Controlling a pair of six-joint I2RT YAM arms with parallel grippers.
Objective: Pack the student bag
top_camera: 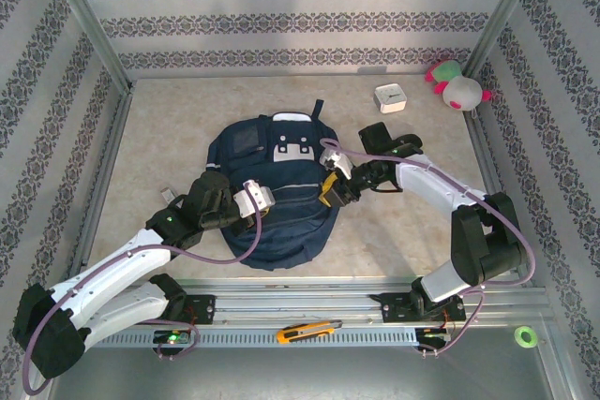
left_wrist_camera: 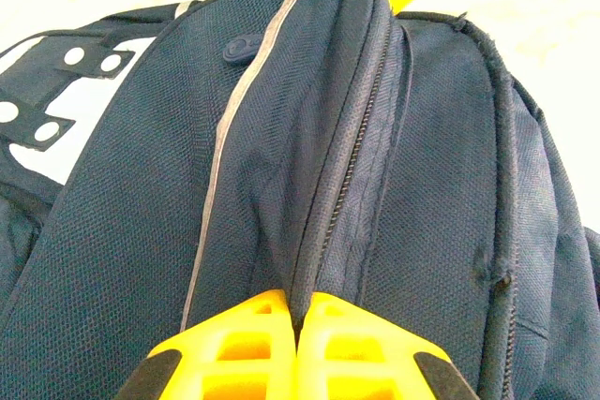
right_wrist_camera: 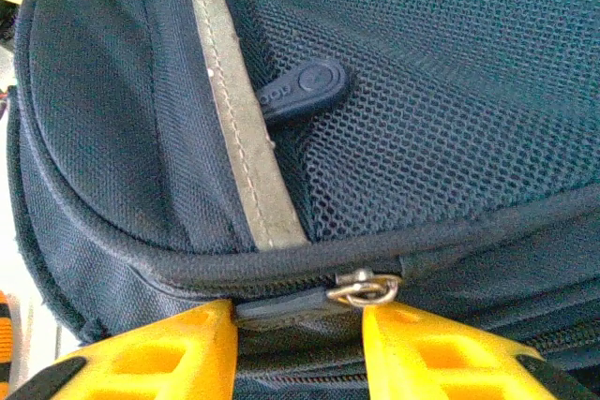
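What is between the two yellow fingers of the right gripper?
The zipper pull of the backpack, with its metal ring, sits between the fingers of the right gripper; the right wrist view shows it.

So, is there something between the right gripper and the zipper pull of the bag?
Nothing visible. The fingers of the right gripper stand on either side of the zipper pull, at the edge of the bag, with no object between. Whether they press on it, I cannot tell.

I get bright, even overhead light in the top view, faint soft shadows on the pale table [top_camera: 169, 138], the student bag [top_camera: 281, 231] dark with little detail, my wrist views crisp on the weave, backgrounds blown out white, yellow fingers [left_wrist_camera: 347, 330] soft close up
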